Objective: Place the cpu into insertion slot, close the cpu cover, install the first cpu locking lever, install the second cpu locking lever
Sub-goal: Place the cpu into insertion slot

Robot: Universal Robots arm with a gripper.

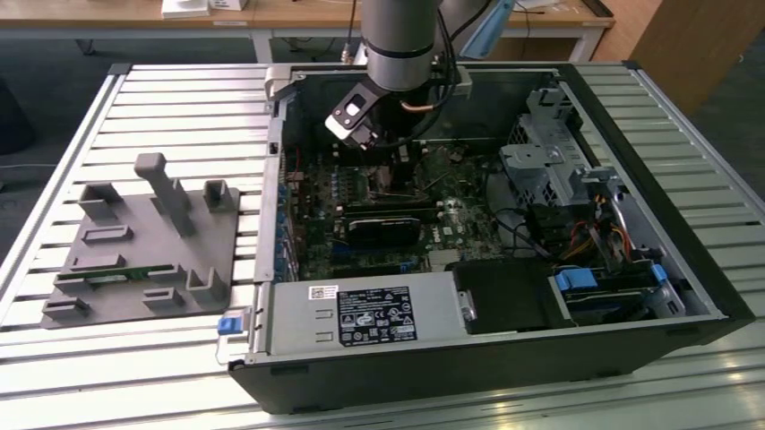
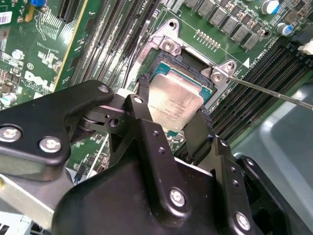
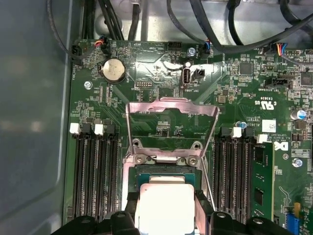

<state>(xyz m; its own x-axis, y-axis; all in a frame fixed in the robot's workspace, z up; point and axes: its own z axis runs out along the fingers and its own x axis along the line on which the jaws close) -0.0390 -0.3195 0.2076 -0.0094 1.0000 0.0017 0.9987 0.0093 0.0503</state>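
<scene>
The silver-grey cpu (image 3: 164,203) lies over the insertion slot (image 3: 161,170) (seating unclear). The silvery cpu cover (image 3: 171,104) stands open.

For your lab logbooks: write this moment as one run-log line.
pincer: shut on cpu | cpu: over insertion slot | cpu cover: open, raised

The raised cpu cover (image 3: 171,104) walls one edge of the insertion slot (image 3: 166,172); memory slots (image 3: 93,176) hem two other sides. The black pincer (image 1: 382,226) crowds its near side.

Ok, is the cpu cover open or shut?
Open: in the first wrist view the cpu cover stands tilted up off the insertion slot, board showing through its window.
</scene>
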